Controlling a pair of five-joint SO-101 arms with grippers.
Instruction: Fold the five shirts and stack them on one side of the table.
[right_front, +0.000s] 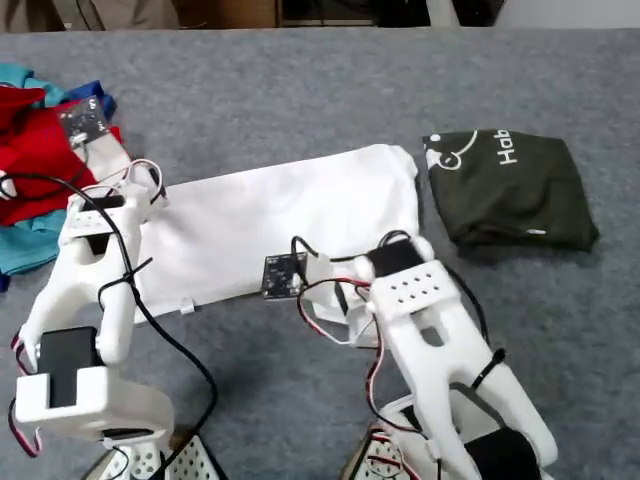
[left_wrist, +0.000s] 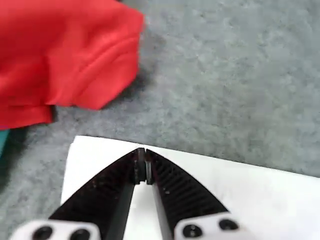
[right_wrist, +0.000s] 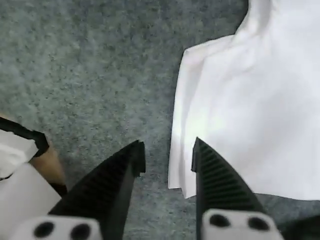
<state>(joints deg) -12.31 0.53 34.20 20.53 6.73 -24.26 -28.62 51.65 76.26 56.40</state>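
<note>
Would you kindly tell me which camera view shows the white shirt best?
The high view: the white shirt lies there almost whole. The left wrist view gives one corner at the left gripper; the right wrist view gives one edge beside the right gripper.

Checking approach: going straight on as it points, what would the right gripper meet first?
Probably the edge of the white fabric shirt below the open right gripper, or the grey felt tabletop beside it.

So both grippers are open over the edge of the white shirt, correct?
Not quite. The right gripper is open at the edge of the white shirt, but the left wrist view shows the left gripper shut, tips together.
</note>
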